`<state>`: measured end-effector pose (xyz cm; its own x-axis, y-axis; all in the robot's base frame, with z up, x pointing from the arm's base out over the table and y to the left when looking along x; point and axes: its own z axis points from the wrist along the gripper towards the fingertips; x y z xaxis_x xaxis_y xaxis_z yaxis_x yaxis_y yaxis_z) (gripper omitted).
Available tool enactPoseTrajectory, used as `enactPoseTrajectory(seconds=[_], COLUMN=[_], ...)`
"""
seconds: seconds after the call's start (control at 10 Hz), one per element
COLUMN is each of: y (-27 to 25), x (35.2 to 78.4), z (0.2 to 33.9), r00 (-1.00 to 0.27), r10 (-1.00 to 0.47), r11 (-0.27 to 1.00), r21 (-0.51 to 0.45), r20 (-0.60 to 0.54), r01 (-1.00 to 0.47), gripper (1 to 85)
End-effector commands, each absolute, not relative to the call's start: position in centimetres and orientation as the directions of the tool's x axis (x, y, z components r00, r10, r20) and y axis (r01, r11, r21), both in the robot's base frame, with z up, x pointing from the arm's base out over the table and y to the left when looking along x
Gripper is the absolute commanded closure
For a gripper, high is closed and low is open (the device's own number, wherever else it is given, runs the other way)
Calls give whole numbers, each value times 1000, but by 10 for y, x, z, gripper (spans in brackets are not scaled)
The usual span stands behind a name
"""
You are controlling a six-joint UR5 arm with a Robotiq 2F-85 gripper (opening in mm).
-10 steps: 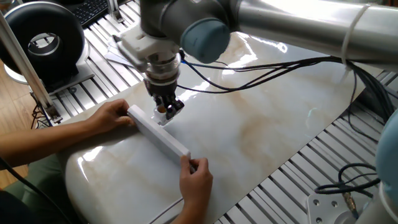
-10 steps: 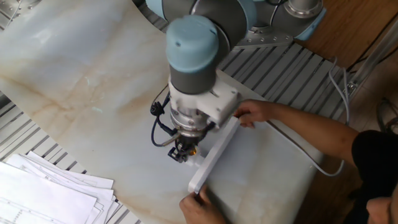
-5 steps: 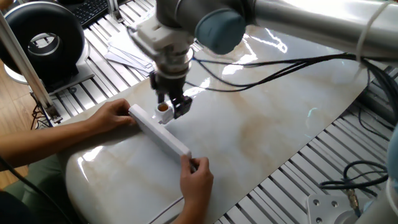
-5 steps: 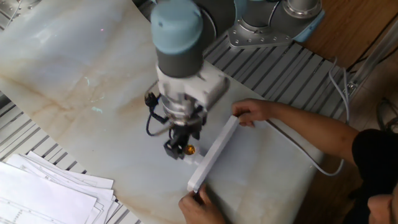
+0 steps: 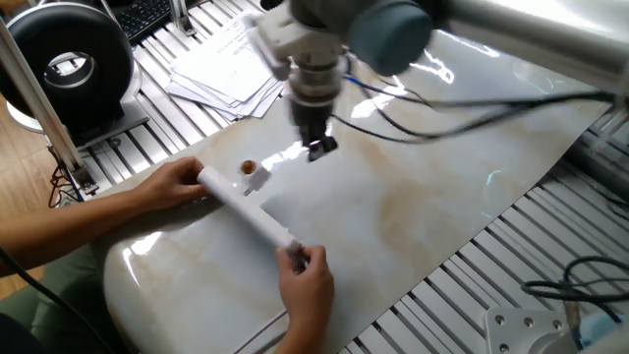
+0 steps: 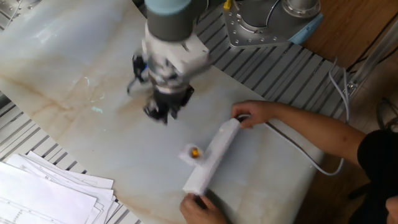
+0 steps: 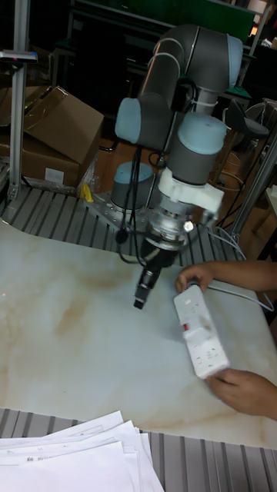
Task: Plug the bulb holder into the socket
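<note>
Bulb holder (image 6: 192,152) sits plugged against the socket's (image 6: 211,163) side, below and apart from the hand (image 6: 163,112), which hangs empty above the worktop (image 6: 74,93); jaw gap unclear, cannot tell. Two human hands pin the strip's ends, probably steadying it.

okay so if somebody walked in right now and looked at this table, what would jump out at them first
Probably the big grey and blue robot arm looming over the marble-patterned table, its gripper raised and apart from everything. Next, the long white socket near the table's edge, with a person's hand at one end and another hand at the other, and the small bulb holder sitting against its side.
</note>
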<state>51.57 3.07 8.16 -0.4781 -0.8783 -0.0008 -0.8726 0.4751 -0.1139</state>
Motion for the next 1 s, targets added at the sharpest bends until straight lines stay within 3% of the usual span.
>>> enactPoseTrajectory(seconds=[0.0,0.2,0.5,0.7,0.9], y=[-2,2,27,2,24], x=[482,464,481,455,434], z=[80,84,89,88,87], r00=[-887,-952,-977,-998,-999], r10=[-458,-301,-151,-41,16], r11=[884,951,988,996,1000], r21=[-131,-91,-10,-84,2], r20=[-55,-58,-148,-48,32], r01=[-448,-295,-152,-36,16], gripper=[843,843,843,843,843])
